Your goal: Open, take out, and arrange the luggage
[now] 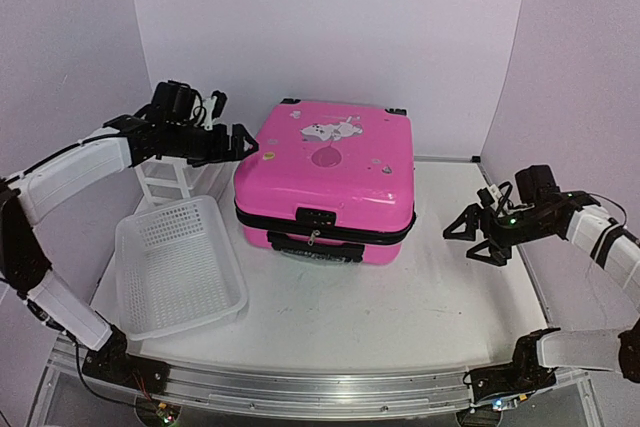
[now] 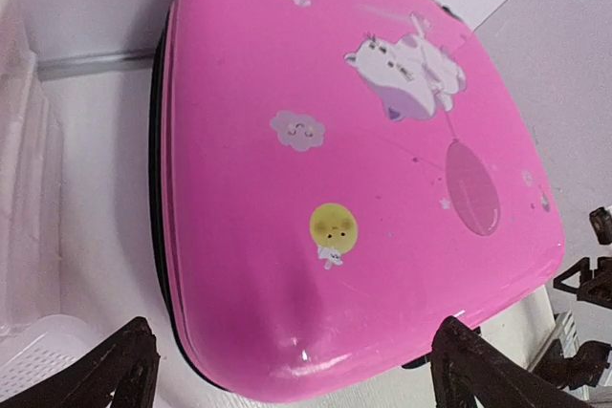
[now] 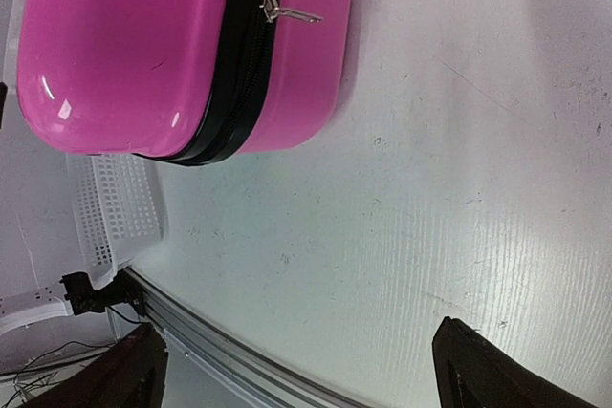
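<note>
On the left side of the table lies a white mesh basket, with its open side up. Behind it stands a white drawer organizer, partly hidden by the left arm. The left gripper hovers just beside the upper left corner of the luggage. Its fingers are wide apart and nothing is between them.

The luggage is in the middle of the table, lying flat with one pink shell on top. The black zipper line around it looks closed, and a small metal zipper pull hangs at the side. On the top shell is a cat sticker and some smaller stickers. On the front side is a small dark lock.

The right gripper is to the right of the luggage, near it but not touching, low over the table. Its fingers are also spread and hold nothing.
</note>
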Controlling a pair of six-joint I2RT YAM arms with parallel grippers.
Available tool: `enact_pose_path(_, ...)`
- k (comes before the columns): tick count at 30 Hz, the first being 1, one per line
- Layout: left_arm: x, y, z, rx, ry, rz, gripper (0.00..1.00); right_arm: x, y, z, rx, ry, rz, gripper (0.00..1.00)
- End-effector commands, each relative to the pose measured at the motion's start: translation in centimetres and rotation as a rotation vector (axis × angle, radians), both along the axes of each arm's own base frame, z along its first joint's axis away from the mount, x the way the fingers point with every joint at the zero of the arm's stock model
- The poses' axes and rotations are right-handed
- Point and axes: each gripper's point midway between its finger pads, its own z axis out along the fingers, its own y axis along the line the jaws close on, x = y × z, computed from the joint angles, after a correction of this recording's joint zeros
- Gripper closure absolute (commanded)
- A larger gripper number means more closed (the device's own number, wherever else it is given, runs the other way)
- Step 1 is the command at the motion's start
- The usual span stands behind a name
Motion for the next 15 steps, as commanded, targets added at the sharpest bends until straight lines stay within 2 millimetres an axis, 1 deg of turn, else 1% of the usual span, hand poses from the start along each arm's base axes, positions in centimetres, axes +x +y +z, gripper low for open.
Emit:
enact_pose_path(1,1.4,-2.7,-0.4,-0.025,0.063,-0.081,0.01,0.2,0.5,2.7,0.024,-0.057,0.016,0.02)
enact_pose_path(3,2.3,-3.1,-1.8,-0.01,0.093,-0.079,0.0,0.0,0.3,2.9,0.019,-0.063,0.013,0.02)
enact_pose_path(6,2.4,-4.3,-3.0,-0.025,0.136,-0.119,0.02,-0.3,0.2,2.8,0.012,-0.066,0.01,0.02)
enact_pose_path(10,2.3,-6.2,-4.0,-0.062,0.187,-0.187,0.03,-0.5,0.1,2.6,0.007,-0.061,0.012,0.02)
enact_pose_path(13,2.0,-8.6,-4.2,-0.085,0.211,-0.245,0.05,-0.4,0.2,2.6,0.008,-0.057,0.012,0.02)
enact_pose_path(15,1.1,-11.3,-3.8,-0.106,0.218,-0.308,0.05,-0.4,0.2,2.6,0.009,-0.056,0.01,0.02)
